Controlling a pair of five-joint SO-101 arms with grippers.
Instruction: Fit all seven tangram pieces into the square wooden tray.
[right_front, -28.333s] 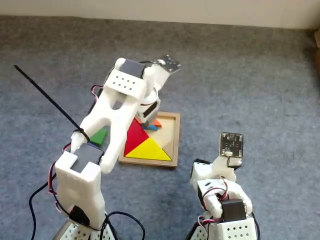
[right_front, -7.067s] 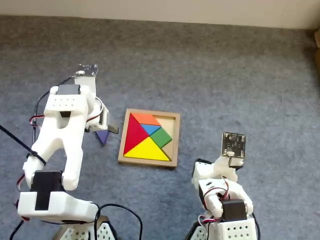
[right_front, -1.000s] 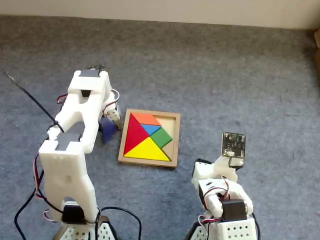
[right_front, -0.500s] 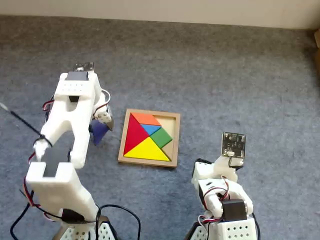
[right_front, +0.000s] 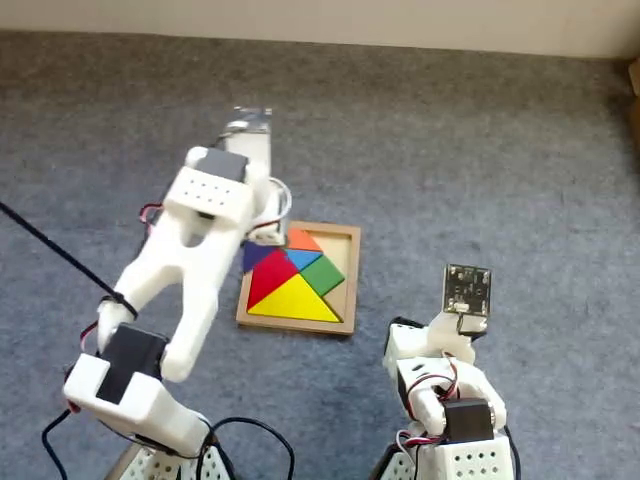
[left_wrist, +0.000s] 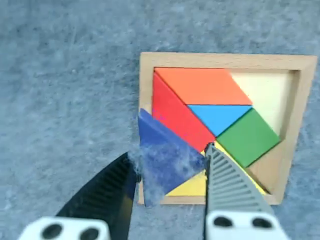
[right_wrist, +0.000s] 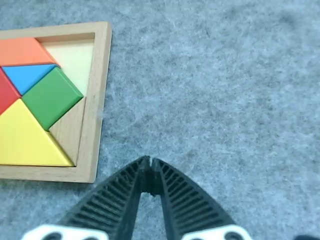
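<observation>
The square wooden tray (right_front: 347, 282) lies on the grey carpet with red (right_front: 266, 275), yellow (right_front: 296, 298), green (right_front: 322, 274), light blue (right_front: 301, 259) and orange (right_front: 303, 240) pieces in it. My left gripper (left_wrist: 170, 155) is shut on a dark blue triangle (left_wrist: 165, 160), held above the tray's left rim (left_wrist: 145, 90) and overlapping the red piece (left_wrist: 175, 115). In the high view that triangle (right_front: 255, 256) pokes out under the left gripper (right_front: 264, 240). Bare tray floor (left_wrist: 264, 92) shows along the side opposite that rim. My right gripper (right_wrist: 150, 170) is shut on nothing, over carpet beside the tray (right_wrist: 101, 100).
The right arm (right_front: 440, 385) sits folded at the front right, away from the tray. A black cable (right_front: 55, 255) runs across the carpet on the left. Open carpet surrounds the tray on all sides.
The left arm swung right from the carpet beside the tray to over the tray's left edge, carrying the dark blue triangle. The right arm has not moved.
</observation>
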